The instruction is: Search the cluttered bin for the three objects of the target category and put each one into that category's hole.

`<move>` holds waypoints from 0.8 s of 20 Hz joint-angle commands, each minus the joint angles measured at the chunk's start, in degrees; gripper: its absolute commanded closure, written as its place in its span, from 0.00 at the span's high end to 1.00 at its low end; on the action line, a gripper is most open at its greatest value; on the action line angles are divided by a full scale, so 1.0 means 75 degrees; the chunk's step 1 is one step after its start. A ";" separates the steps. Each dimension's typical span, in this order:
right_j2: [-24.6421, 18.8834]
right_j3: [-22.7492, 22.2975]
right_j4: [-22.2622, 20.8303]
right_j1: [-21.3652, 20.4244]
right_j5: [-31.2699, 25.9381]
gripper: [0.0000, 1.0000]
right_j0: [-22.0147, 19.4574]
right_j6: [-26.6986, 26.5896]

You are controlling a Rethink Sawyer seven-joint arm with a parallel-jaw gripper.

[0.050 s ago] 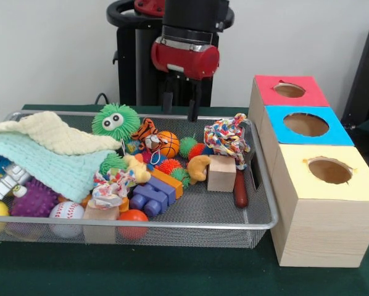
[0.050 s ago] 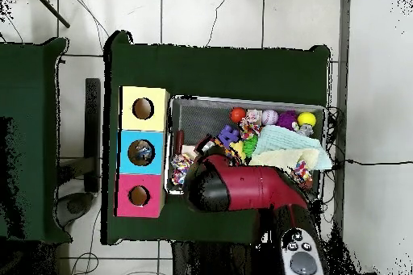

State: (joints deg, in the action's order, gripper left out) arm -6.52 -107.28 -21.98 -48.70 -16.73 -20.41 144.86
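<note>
- The claw (image 1: 183,102) hangs empty above the bin's (image 1: 141,223) middle, its two fingers (image 1: 195,105) fully open
- The target category cannot be told; likely picks sit below and in front of the claw: the basketball (image 1: 168,143), tiger (image 1: 145,130) and spiky balls (image 1: 168,166), all touching
- Coming straight down could pinch two toys at once, since they are packed close
- The rope toy (image 1: 226,139) to one side could snag a finger
- The blankets (image 1: 45,151) may hide targets, so the search could miss them
- The boxes (image 1: 317,185) stand beside the bin; a loose hold could drop a toy onto the bench (image 1: 172,271) short of a hole (image 1: 329,170)
</note>
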 commanded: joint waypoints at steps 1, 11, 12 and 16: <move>-0.2660 -0.0568 -0.0866 -0.0076 -0.0896 1.00 -0.1023 -0.3395; -0.4193 -0.0594 -0.1942 0.1232 -0.0571 1.00 -0.1974 -0.4116; -0.4170 -0.0544 -0.2111 0.1401 -0.0446 1.00 -0.1932 -0.4037; -0.4825 -0.0392 -0.2735 0.2027 -0.0206 1.00 -0.2147 -0.4539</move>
State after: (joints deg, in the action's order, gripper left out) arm -29.90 -108.90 -34.06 -42.29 -18.38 -33.78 130.77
